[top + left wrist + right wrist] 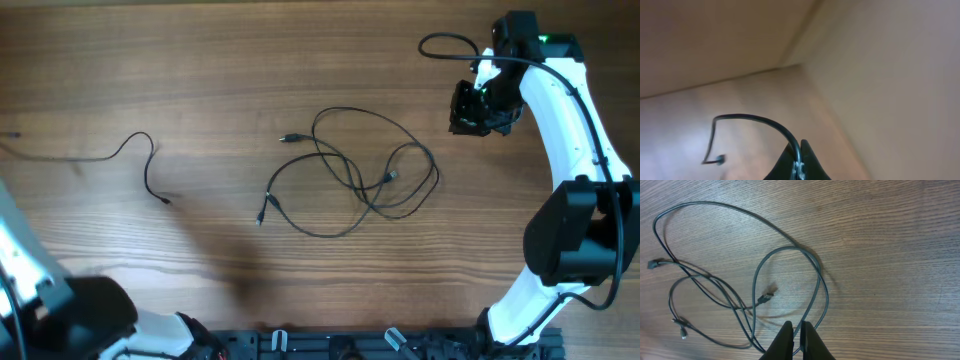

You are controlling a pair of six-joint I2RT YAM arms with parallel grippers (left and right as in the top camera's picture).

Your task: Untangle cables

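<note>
A tangle of thin black cables [352,178] lies in loose loops at the table's middle, with plug ends at its left [288,138] and lower left [262,214]. It also shows in the right wrist view [755,287]. A separate single cable [140,160] lies at the left and runs off the left edge. My left gripper [799,150] is shut on this cable [755,119], whose plug end [719,160] hangs free. The gripper itself is out of the overhead view. My right gripper [472,108] [796,326] is shut and empty, up and to the right of the tangle.
The wooden table [200,60] fills the view. A thicker black wire fixed to the right arm [445,42] loops at the top right. The left arm's body [60,310] covers the bottom left corner. The arm bases stand along the front edge.
</note>
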